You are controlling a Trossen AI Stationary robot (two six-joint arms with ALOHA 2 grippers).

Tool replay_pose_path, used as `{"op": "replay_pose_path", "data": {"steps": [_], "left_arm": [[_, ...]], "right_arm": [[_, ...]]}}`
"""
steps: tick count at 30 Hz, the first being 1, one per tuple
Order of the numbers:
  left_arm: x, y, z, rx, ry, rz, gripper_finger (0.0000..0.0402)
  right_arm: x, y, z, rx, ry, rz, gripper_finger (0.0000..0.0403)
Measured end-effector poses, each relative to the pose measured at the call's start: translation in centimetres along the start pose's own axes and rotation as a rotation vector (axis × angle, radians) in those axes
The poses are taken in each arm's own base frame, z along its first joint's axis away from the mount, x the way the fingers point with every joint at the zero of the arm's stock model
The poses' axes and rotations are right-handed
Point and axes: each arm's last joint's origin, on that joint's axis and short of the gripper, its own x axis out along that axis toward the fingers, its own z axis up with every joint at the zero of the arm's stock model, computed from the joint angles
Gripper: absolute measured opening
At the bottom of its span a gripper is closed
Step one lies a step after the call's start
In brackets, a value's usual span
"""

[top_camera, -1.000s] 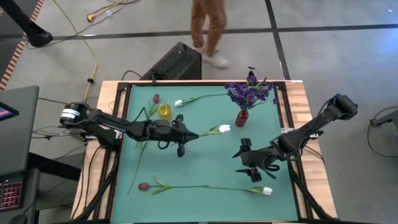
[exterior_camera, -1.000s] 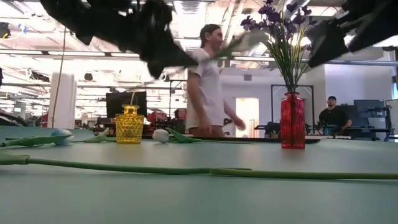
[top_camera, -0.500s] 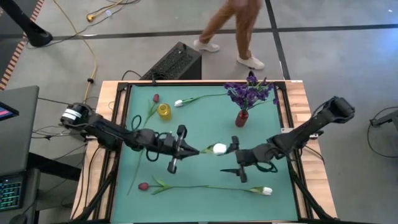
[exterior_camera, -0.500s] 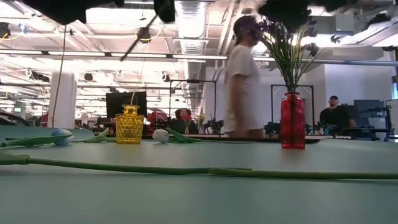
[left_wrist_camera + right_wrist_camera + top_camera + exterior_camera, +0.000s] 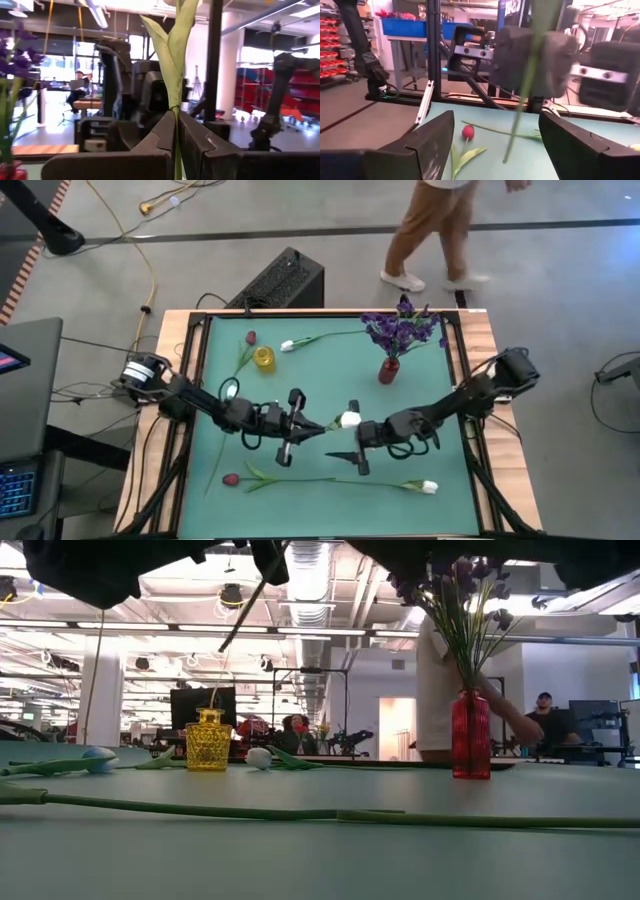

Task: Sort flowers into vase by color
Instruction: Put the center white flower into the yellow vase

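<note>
Our left gripper (image 5: 305, 427) squeezes a white tulip's (image 5: 349, 420) thin green stem. Our right gripper (image 5: 356, 444) gapes empty beside it, over the smooth green table (image 5: 330, 380).

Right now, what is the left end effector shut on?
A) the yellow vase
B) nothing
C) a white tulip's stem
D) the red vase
C: the left end effector is shut on the green stem of the white tulip, held mid-table, and the left wrist view shows the stem pinched between its fingers.
</note>
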Motion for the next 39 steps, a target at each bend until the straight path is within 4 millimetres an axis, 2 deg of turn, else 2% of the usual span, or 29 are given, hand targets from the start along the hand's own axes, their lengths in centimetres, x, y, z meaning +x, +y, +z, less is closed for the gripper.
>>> {"op": "replay_pose_path", "data": {"steps": [7, 14, 21, 27, 39], "left_arm": [[0.0, 0.3, 0.0, 0.003, 0.002, 0.008, 0.0000], [0.0, 0.3, -0.2, 0.007, 0.024, 0.008, 0.0000], [0.1, 0.4, -0.2, 0.009, 0.023, 0.014, 0.0000], [0.1, 0.4, -0.2, 0.012, 0.023, 0.014, 0.0000], [0.1, 0.4, -0.2, 0.024, 0.023, 0.018, 0.0000]], "right_arm": [[2.3, -0.2, -0.7, -0.001, 0.010, -0.045, 0.0315], [2.4, -0.6, -0.6, -0.004, 0.009, -0.136, 0.0312], [2.4, -0.7, -0.6, 0.001, 0.011, -0.177, 0.0273], [2.3, -0.7, -0.6, 0.001, 0.011, -0.192, 0.0217], [2.3, -0.7, -0.7, -0.005, 0.019, -0.185, 0.0043]]}}
